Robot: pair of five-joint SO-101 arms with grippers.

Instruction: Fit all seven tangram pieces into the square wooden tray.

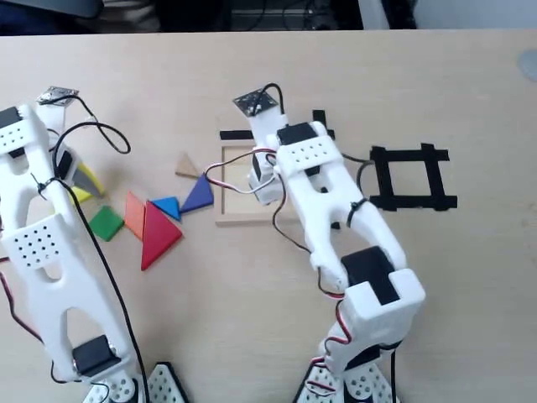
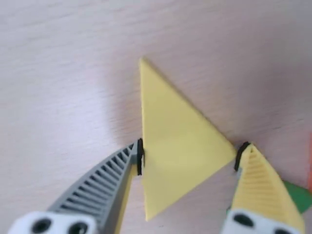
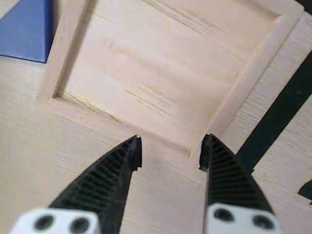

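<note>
**Soft, even light across your counter**

From above, your counter [image 1: 252, 311] is brightly and evenly lit, and the arms [image 1: 323, 197] throw only faint, soft-edged shadows beside them. In your left wrist view, a diffuse grey shadow lies beside the triangle [image 2: 178, 141]. In your right wrist view, thin shadows line the tray [image 3: 66, 58] walls.

Light table [image 1: 226, 327] with tray [image 1: 239, 220], tangram pieces [image 1: 159, 235], tape [image 1: 411, 178].

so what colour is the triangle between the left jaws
Yellow: the flat yellow triangle shows best in the left wrist view.
</note>
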